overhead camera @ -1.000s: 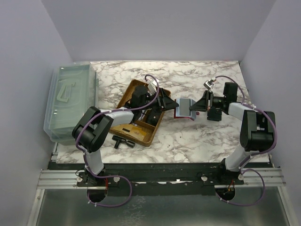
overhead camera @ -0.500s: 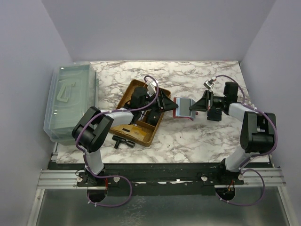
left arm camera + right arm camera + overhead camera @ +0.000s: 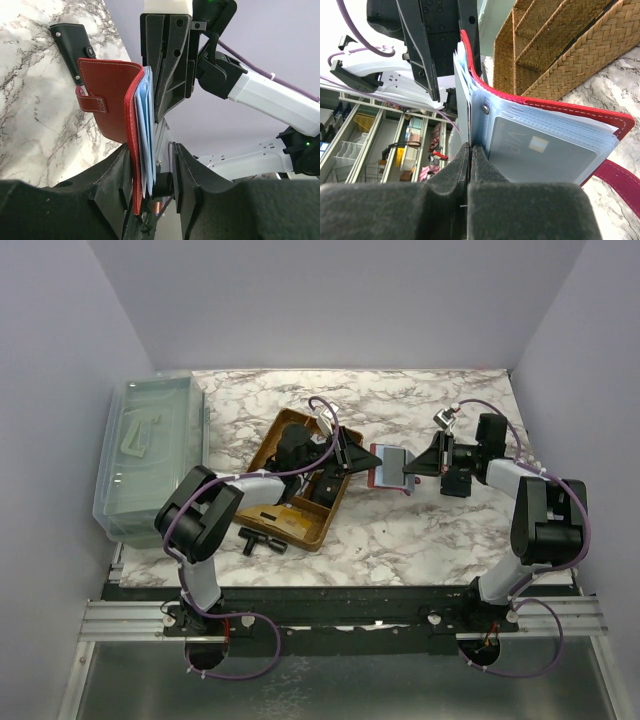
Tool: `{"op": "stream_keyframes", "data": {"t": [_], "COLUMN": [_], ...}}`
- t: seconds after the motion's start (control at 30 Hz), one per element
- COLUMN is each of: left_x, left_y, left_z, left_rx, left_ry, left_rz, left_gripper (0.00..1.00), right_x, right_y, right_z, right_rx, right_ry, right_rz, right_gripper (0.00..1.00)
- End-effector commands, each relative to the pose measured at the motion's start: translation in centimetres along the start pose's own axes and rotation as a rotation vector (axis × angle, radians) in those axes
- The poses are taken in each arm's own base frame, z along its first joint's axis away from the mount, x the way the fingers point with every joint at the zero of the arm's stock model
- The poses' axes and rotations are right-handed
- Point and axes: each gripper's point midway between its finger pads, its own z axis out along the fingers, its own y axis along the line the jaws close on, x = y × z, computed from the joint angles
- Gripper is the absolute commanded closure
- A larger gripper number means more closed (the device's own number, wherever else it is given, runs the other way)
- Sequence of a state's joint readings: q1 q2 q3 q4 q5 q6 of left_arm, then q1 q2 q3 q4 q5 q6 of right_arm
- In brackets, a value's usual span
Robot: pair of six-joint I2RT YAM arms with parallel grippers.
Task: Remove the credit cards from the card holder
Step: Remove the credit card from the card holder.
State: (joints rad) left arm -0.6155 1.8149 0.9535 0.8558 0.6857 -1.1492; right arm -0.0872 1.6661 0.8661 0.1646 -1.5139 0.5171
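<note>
Card holder (image 3: 388,467), red with clear plastic sleeves, hangs above the table (image 3: 430,530) between the two grippers, opened like a book. The right gripper (image 3: 408,472) has its fingers (image 3: 445,175) pressed together on one thin sleeve at the holder's edge, seen from the right wrist camera with no gap left between the pads at the pinch (image 3: 471,147). The left gripper (image 3: 358,462) meets the card holder (image 3: 110,100) from the other side: its fingers (image 3: 115,175) stand apart and straddle the red cover and the stack of bluish sleeves, with the cover close against one finger and a clear gap between the sleeves and the other (image 3: 151,152). A credit card (image 3: 540,150) with a chip sits inside the front sleeve of the holder (image 3: 570,107), and the closing strap (image 3: 615,177) hangs loose below. Just left of the holder lies a brown wicker tray (image 3: 290,435) with the left arm reaching over it, and a clear plastic box (image 3: 150,455) stands at the table's left edge.
</note>
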Motion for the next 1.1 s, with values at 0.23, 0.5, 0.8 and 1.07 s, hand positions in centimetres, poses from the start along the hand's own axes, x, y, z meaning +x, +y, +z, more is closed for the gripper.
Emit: {"op": "stream_keyframes", "data": {"t": [0.23, 0.5, 0.8, 1.07], "left_x": [-0.1, 0.1, -2.6, -2.8], "left_y": [-1.6, -1.8, -2.5, -3.0], "left_z": [1.2, 1.2, -1.9, -2.2], "left_rx": [0.089, 0.112, 0.194, 0.219], "left_ry": [0.036, 0.042, -0.095, -0.099], "left_rz": [0.006, -0.006, -0.066, -0.066], "left_gripper": [0.66, 1.00, 1.00, 1.00], "right_x": [0.3, 0.3, 0.2, 0.1], "right_y": [1.2, 1.2, 1.1, 0.7], "right_z": [-0.2, -0.3, -0.6, -0.7], "right_rx": [-0.040, -0.041, -0.029, -0.019], "right_ry": [0.020, 0.019, 0.003, -0.006], "right_rz": [-0.025, -0.028, -0.032, -0.027], "right_gripper": [1.00, 1.00, 1.00, 1.00]}}
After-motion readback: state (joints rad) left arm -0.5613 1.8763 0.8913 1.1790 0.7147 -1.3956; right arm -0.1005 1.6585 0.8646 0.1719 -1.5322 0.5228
